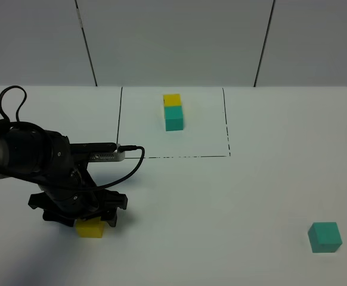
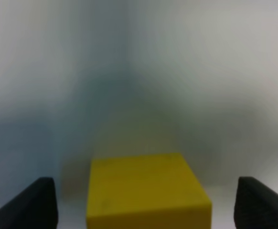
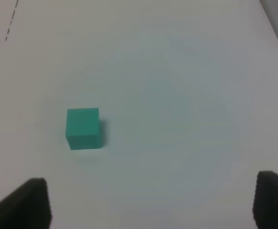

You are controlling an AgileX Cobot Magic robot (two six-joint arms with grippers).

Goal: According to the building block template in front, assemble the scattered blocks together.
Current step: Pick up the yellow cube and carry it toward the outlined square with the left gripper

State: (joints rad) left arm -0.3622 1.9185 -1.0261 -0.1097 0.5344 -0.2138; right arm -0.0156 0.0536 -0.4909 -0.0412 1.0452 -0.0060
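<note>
- White, matte surface (image 1: pixel 251 196) fills your working area; behind it stands a pale grey wall (image 1: pixel 173 36) of panels split by dark seams.
- A thin black-line rectangle (image 1: pixel 120 119), partly dashed, is drawn at the far middle of the surface.
- Inside it you see the building block template (image 1: pixel 173 111): a yellow cube touching a teal-green one on its near side.
- Your left end effector (image 1: pixel 91 221) is spread apart, low at near left. Its fingers (image 2: pixel 34 202) flank the loose yellow cube (image 2: pixel 146 191), with a gap on each side.
- The loose teal-green cube (image 1: pixel 325 236) sits alone at near right, well apart from the yellow one.
- Your right end effector (image 3: pixel 148 202) is spread wide with nothing between its fingers; the teal-green cube lies ahead of it, apart.
</note>
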